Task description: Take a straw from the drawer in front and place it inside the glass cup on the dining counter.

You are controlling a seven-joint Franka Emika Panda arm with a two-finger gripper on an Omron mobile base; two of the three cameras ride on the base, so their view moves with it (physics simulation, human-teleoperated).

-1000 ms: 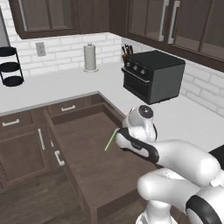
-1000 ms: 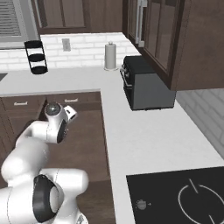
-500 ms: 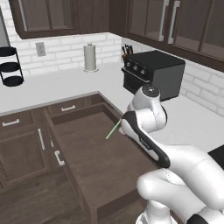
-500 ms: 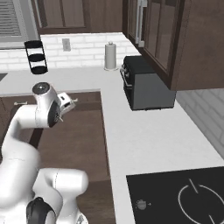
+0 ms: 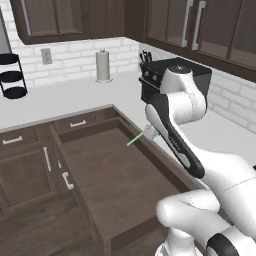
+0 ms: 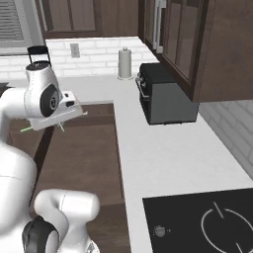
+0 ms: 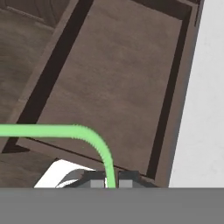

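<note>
Fingers [image 7: 111, 183]: closed on the green straw [image 7: 65, 131].
Straw: held above the open drawer [image 5: 120, 175].
Drawer: pulled out beside the white tabletop [image 5: 55, 102].

i work in a home kitchen: a white counter [image 5: 60, 97] under dark wood wall cabinets [image 5: 55, 20], a white brick backsplash [image 5: 75, 52], a paper towel roll [image 5: 103, 65] left of the black countertop oven [image 6: 165, 96], and a black cooktop [image 6: 207, 222] nearer than that oven.
</note>
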